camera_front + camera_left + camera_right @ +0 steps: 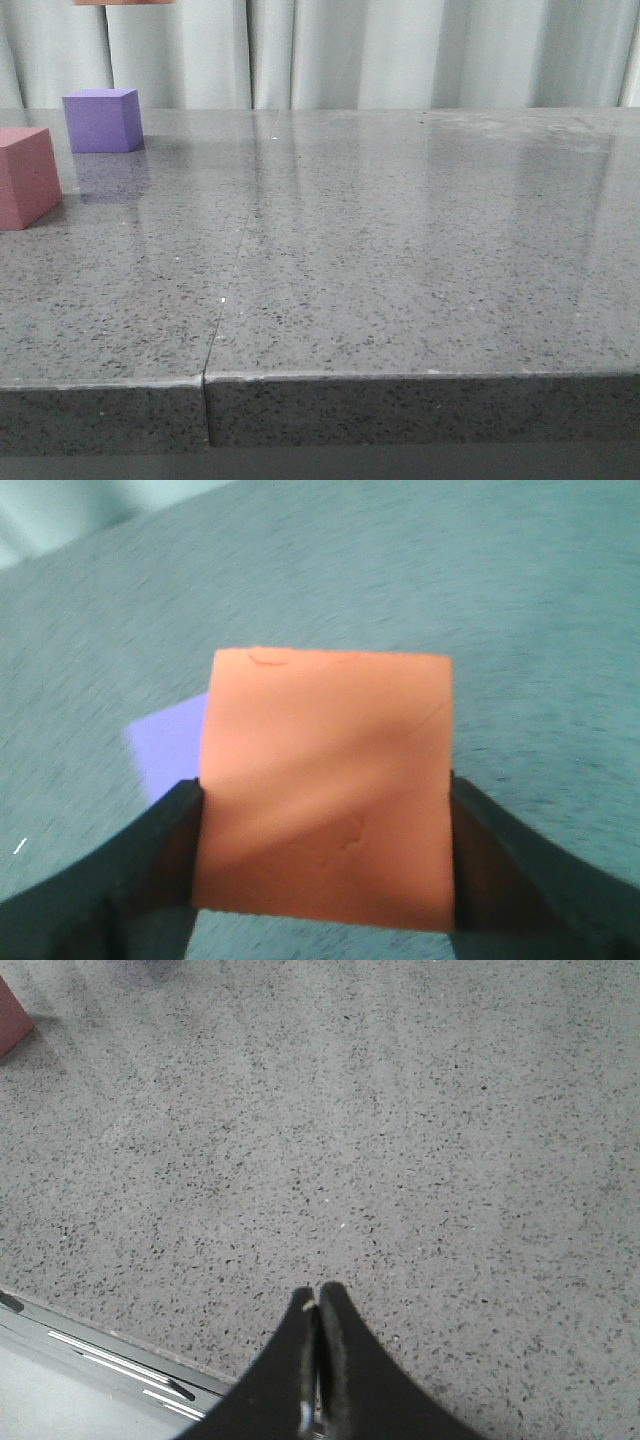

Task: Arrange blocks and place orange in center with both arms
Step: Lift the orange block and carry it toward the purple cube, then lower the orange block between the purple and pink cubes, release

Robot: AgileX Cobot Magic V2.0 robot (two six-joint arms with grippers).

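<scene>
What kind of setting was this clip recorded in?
Probably a lab test bench: a bare speckled grey stone-look table, a pale curtain backdrop, and only foam blocks, purple block, pink-red block and orange block.

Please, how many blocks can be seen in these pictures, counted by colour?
Purple block: 1, on the table
Pink-red block: 1, on the table
Orange block: 1, held in the left gripper
Total: 3 blocks

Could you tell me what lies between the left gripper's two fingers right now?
The orange block, clamped between the left gripper's fingers in the left wrist view.
</scene>
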